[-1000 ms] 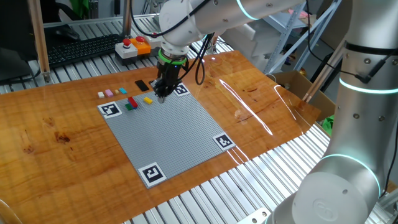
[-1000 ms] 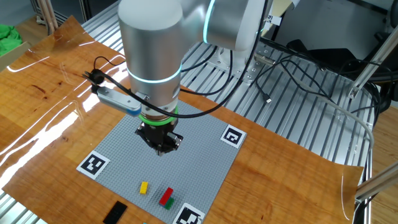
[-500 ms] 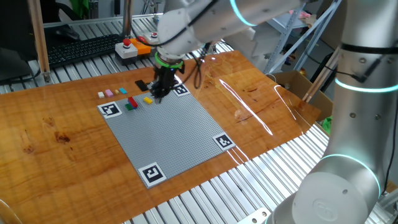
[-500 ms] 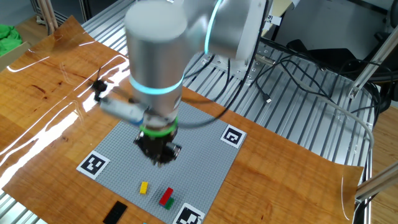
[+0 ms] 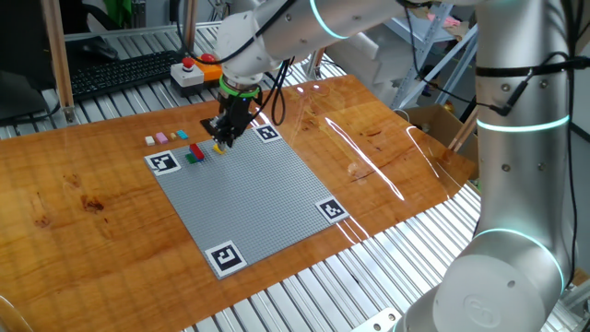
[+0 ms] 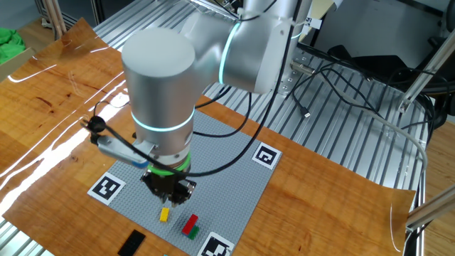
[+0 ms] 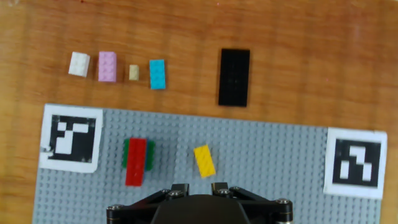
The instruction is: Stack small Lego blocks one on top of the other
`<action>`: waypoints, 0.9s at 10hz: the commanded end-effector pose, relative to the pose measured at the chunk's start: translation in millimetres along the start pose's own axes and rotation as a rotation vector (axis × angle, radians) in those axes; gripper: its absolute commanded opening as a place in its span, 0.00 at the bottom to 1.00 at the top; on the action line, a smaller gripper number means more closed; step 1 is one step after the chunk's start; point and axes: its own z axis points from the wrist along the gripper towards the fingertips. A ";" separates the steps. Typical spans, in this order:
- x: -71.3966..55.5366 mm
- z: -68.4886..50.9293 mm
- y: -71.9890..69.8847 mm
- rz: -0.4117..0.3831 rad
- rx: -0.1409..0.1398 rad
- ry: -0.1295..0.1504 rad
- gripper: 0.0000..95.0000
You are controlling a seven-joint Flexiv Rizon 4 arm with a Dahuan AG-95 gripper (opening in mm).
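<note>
Silver-grey arm [image 6: 160, 78], glowing cyan rings, green collar, black claw [image 6: 169, 190]

Arm reaching out, wrist pointing straight down; pincer [image 6: 168, 201] low, fingers parted, nothing between them.

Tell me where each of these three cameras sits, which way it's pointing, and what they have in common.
One fixed view: high beyond a table corner, looking down across the grey baseplate; most of the arm and end effector show.
The other fixed view: high on the opposite side, looking down past the arm's wrist at the end effector.
Hand view: on the hand, looking straight down; only the end effector's housing and finger linkages show at the bottom edge.
Shared: all show the yellow brick and the red brick on the green brick.
</note>
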 end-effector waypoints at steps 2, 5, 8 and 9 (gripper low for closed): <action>-7.6 8.6 -1.4 -0.015 -0.001 -0.014 0.20; -17.6 13.3 -4.5 -0.032 -0.002 -0.015 0.20; -18.1 18.9 -4.5 -0.035 -0.002 -0.019 0.20; -18.2 18.6 -4.5 -0.035 -0.003 -0.019 0.20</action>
